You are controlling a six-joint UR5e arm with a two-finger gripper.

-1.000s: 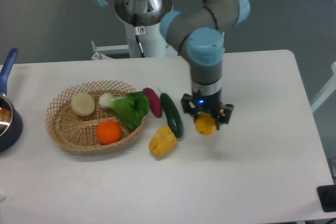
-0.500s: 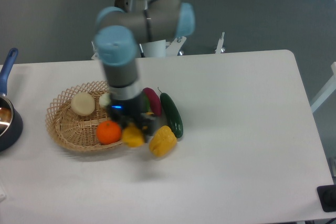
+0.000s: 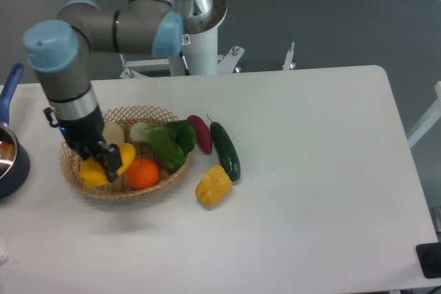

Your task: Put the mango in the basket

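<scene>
- Two steps seem left: the lowering and the letting go. The carrying part of the task looks nearly complete, since the smooth yellow-orange mango [image 3: 103, 167] now hangs above the shallow round woven wicker basket [image 3: 81, 128], toward its left front side.
- The black two-finger gripper [image 3: 98, 158] points down into the basket, and the mango shows on both sides of it: a larger yellow part to its left, a smaller yellow-orange end to its right. The fruit thus lies crosswise between the fingers, and the gripper appears clamped on the mango.
- The mango does not yet rest on the basket floor but hangs above it.
- Just right of the gripper lies the round orange [image 3: 143, 173], close to the mango's end. Behind the gripper is a pale round vegetable [image 3: 114, 131], and the green leafy bok choy [image 3: 165, 142] drapes over the right rim.
- The next move calls for lowering the mango into the basket, then parting the fingers and rising straight up, so that the fingers clear the orange and the rim without dragging the mango out.
- On the white surface [image 3: 310, 170], outside the basket, lie a lumpy yellow bell pepper [image 3: 213, 186], a dark green cucumber [image 3: 225, 151] and a purple vegetable [image 3: 200, 133], all well away from the gripper.
</scene>
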